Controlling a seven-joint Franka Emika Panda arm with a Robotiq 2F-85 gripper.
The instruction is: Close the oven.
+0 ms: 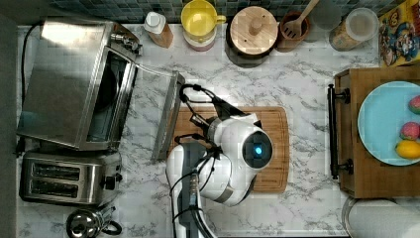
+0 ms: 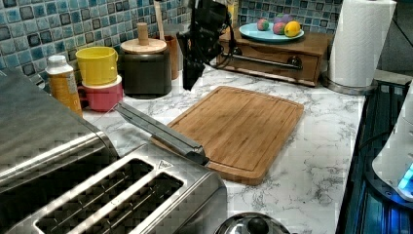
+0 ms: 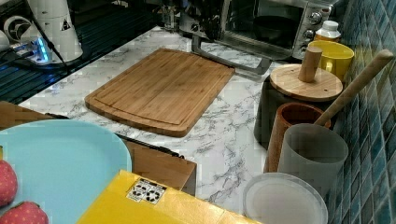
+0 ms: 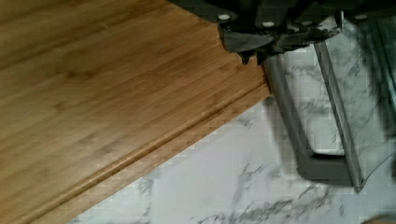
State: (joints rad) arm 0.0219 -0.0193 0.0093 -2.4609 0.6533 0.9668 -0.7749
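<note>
In the top view, the oven [image 1: 74,82] sits at the top view's left with its glass door [image 1: 157,111] dropped open toward the cutting board [image 1: 277,144]; the door's metal handle [image 1: 167,116] lies just beside the board's near edge. The white arm [image 1: 223,158] covers much of the board, and a 2-slot toaster [image 1: 67,178] stands just beside the oven. Bare marble counter [image 1: 297,84] lies beyond the board, up to a wooden drawer box [image 1: 349,144] carrying a blue plate [image 1: 384,121].

In the left view, the gripper [image 2: 189,82] hangs above the counter past the board's far corner, well above the open door, holding nothing; its dark fingers point down, and how far apart they stand cannot be told here. The board is bare, and a paper towel roll [image 2: 363,41] stands by the drawer box.

In the right view, the oven's dark interior and 3 knobs [image 3: 310,33] face the board, with the door hanging low over the counter. A lidded black jar [image 3: 294,100] and a yellow mug [image 3: 334,58] line the tiled wall.

In the wrist view, the fingertips [image 4: 252,55] appear drawn close together, empty, above the board's grooved edge beside the door's handle frame, with open marble next to it.
</note>
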